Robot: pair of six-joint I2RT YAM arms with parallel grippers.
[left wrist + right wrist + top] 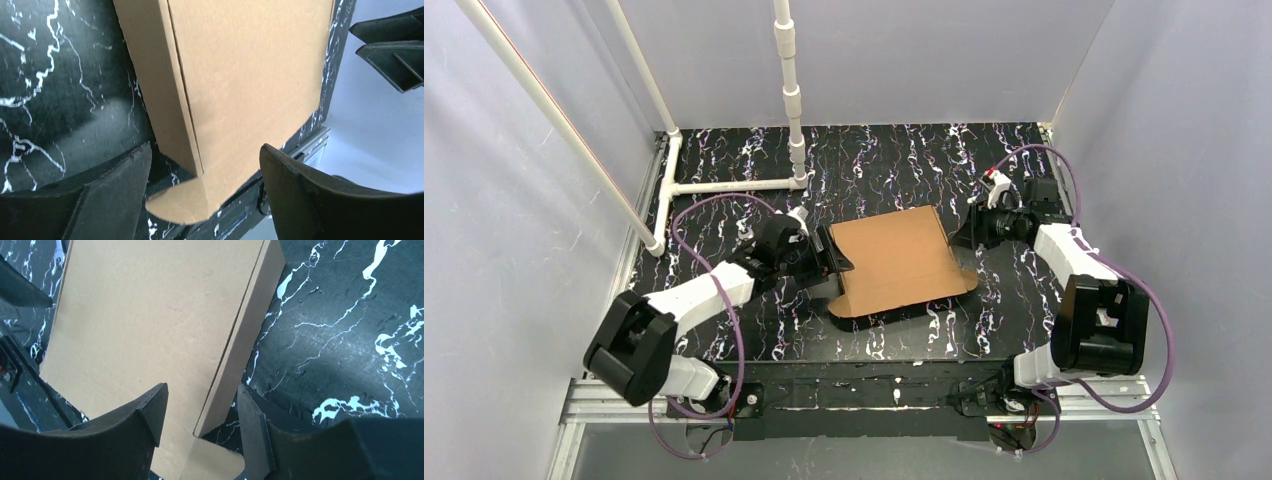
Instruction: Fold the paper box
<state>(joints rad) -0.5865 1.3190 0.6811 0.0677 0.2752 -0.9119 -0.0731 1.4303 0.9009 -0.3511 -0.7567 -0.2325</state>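
Spread wide, the left hand (pixel 832 256) sits at the left edge of the paper box (pixel 894 262), a plain brown cardboard one with upright side walls and its lid folded over the top, lying near the middle of the black, white-veined worktop (pixel 904 150). Seen from its wrist, the two dark fingers (pixel 110 195) straddle a narrow side wall and a rounded corner tab of the box. They clasp nothing, though whether either one brushes the cardboard is hard to judge. The right hand (pixel 961 232) stands at the box's right edge, nearly lost against the dark worktop in the view from above. Its own camera shows the jaws parted on either side of the right side wall, gripping nothing. Both wrist views cut the box off at the frame edges, and from above shadow hides what lies under its near edge.
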